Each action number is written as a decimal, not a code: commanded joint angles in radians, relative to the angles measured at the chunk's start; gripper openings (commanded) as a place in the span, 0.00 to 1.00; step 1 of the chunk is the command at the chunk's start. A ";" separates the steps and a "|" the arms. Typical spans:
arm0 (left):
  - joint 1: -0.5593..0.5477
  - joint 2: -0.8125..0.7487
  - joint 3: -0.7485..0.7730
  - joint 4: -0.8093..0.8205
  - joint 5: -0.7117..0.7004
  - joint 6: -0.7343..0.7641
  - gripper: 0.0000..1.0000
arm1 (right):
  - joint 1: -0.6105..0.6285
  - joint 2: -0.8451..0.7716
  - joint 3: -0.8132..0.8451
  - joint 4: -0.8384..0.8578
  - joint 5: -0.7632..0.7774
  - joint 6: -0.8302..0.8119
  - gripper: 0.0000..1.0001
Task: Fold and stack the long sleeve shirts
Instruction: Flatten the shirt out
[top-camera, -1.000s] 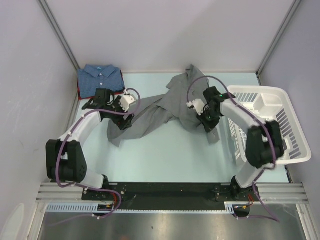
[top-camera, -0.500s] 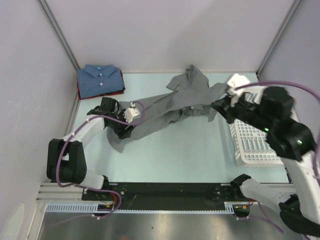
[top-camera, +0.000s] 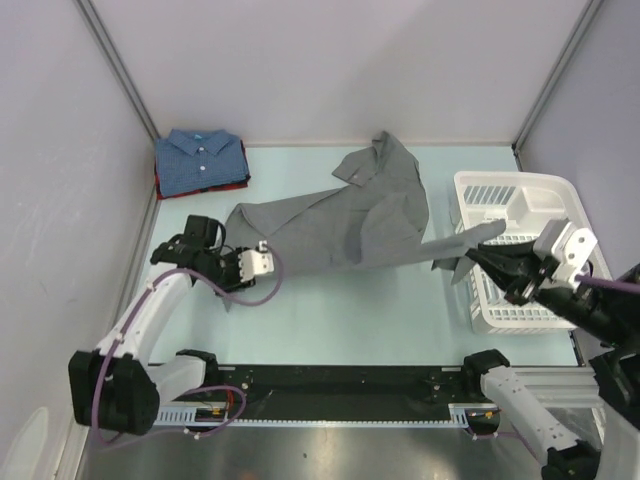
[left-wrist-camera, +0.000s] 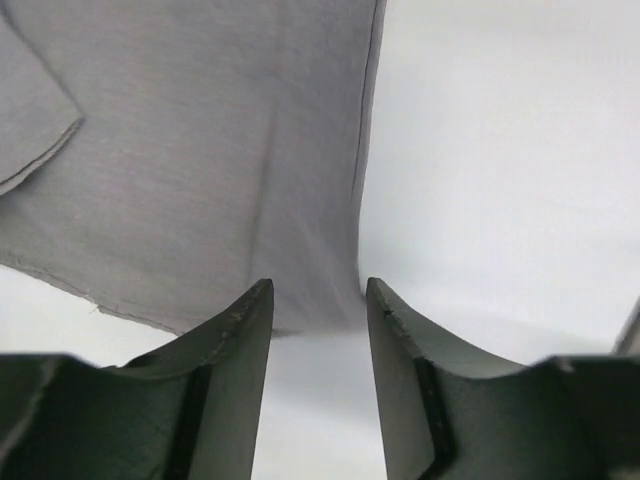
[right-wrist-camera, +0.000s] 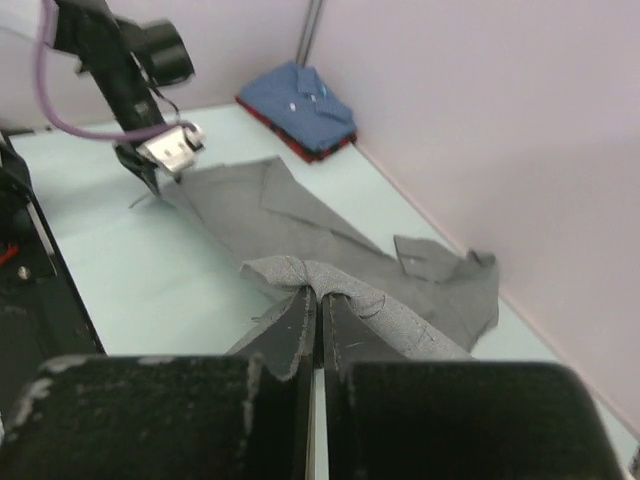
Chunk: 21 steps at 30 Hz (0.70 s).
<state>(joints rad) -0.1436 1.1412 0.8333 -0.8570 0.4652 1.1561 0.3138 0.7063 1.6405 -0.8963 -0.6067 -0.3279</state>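
My right gripper (right-wrist-camera: 319, 305) pinches a fold of the grey shirt (top-camera: 340, 220), which is spread mid-frame. The left gripper (left-wrist-camera: 318, 290) stands spread, the hem between its tips. The red shirt (top-camera: 160, 187) is mostly hidden under the blue shirt (top-camera: 200, 158) at upper left. The table (top-camera: 350, 310) is pale green and the walls (top-camera: 330, 70) lilac.

Your left arm (top-camera: 150, 305) stays low and bends at the elbow, wrist turned inward. Its pincer (left-wrist-camera: 318, 292) has the jaws partly apart, with nothing between them. Your right arm (top-camera: 600, 310) stands high on the right side. Its pincer (right-wrist-camera: 318, 296) is pressed closed, pinching a fold of the grey shirt (right-wrist-camera: 300, 225).
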 joint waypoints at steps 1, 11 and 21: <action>-0.043 -0.121 -0.020 -0.249 -0.022 0.334 0.49 | -0.161 -0.076 -0.079 -0.168 -0.302 -0.135 0.00; -0.106 -0.063 0.047 -0.229 -0.016 0.197 0.73 | -0.714 -0.176 -0.277 -0.136 -0.930 -0.309 0.00; -0.487 -0.106 0.222 0.449 0.103 -0.729 1.00 | -1.012 -0.156 -0.454 0.075 -1.022 -0.050 0.00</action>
<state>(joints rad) -0.4122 1.0683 1.0180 -0.7315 0.6384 0.7979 -0.6056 0.5030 1.2808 -1.1194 -1.4364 -0.7063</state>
